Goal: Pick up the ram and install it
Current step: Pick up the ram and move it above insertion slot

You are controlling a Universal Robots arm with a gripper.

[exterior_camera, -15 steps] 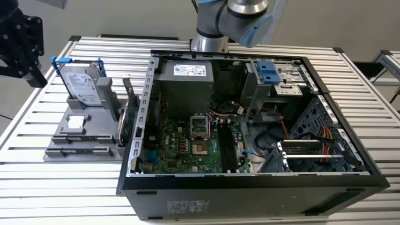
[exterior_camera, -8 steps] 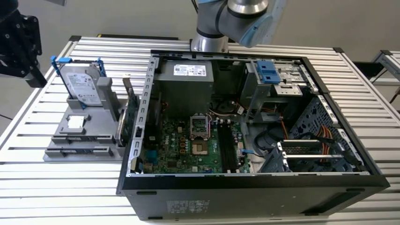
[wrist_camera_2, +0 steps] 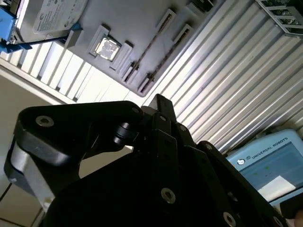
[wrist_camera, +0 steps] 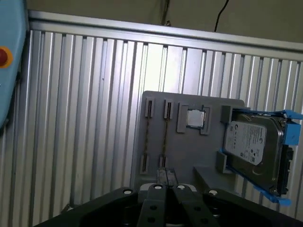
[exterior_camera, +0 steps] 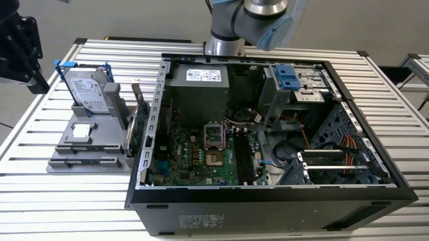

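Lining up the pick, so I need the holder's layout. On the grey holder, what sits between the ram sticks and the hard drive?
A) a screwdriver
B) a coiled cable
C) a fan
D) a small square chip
D: in the first wrist view a small square chip lies in its pocket on the grey holder, with the two ram sticks on one side of it and the hard drive on the other.
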